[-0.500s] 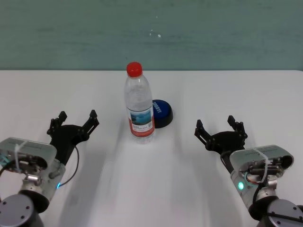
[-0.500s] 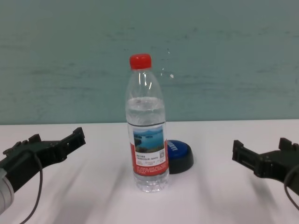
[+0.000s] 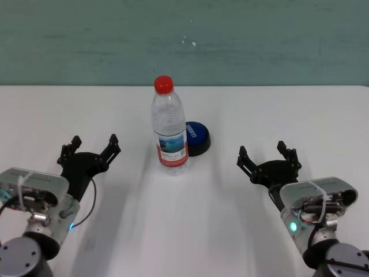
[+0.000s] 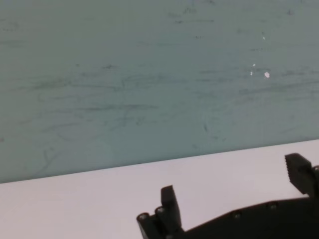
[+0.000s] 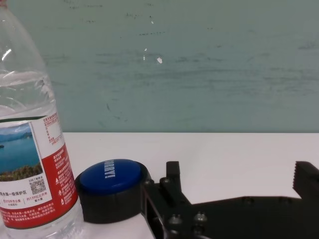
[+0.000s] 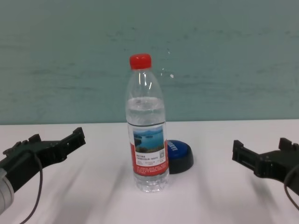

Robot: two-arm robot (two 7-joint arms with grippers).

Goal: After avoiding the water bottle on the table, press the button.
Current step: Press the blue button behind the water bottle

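On the table (image 3: 277,115) I count one water bottle (image 3: 170,130), upright (partly filled), one button (image 3: 196,138) touching behind-right. Left gripper (image 3: 92,144) and right gripper (image 3: 268,154) flank, both spread, empty.

— What is the bottle (image 3: 170,131) made of?
— Clear, glossy plastic that catches the light, with a smooth red plastic cap (image 3: 163,83) and a shiny printed label (image 6: 150,151) wrapped round it.

— And the button (image 5: 110,176)?
— A smooth blue plastic dome with a slight sheen, set in a matt black plastic base (image 5: 104,206).

— The table (image 3: 196,219)?
— White, smooth and matt, with only soft shadows on it.

— The grippers?
— Both the left gripper (image 3: 91,146) and the right gripper (image 3: 268,155) look like matt black hard plastic or metal, I cannot tell which, with small bolt heads and ridged fingertips (image 5: 305,178). Behind them sit grey, satin-finished housings.

— The wall (image 6: 224,56)?
— Dull green paint, scuffed and streaked.
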